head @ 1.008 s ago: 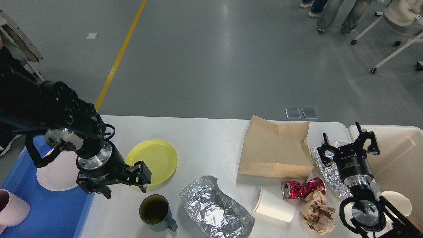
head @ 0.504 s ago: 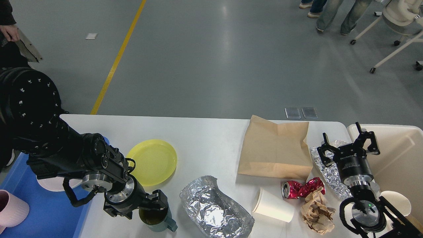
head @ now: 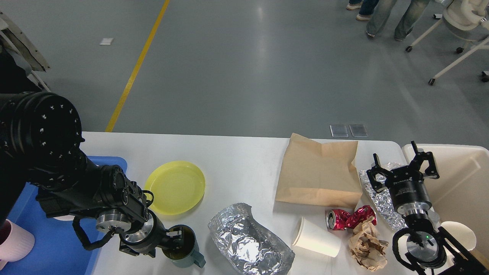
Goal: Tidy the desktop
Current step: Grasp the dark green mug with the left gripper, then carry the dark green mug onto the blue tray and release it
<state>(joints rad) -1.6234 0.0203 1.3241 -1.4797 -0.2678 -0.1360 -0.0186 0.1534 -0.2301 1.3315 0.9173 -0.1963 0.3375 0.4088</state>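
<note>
Two arms over one desk, a white top with rounded corners that fills the lower half of the head view and is far from tidy. The left arm, a second ago above the blue tray at the desk's left end, has swung down and inward. Its left end effector now sits at the rim of the teal mug, near the front edge. One finger appears to reach over the lip, but whether the pair is clamped on the wall cannot be told. This reads as the start of a pick, probably bound for the tray. The right end effector has not moved, and its fingers stand spread apart and empty beside the cream bin.

On the surface, by size:
- a brown paper bag, lying flat
- a crushed foil tray
- a yellow plate, just behind the mug
- a foil sheet, partly under the right arm
- a tipped paper cup
- a wad of brown paper
- a flattened red can

None of these has shifted. Beyond the desk are a grey floor with a yellow line, and bystanders' legs at top right
</note>
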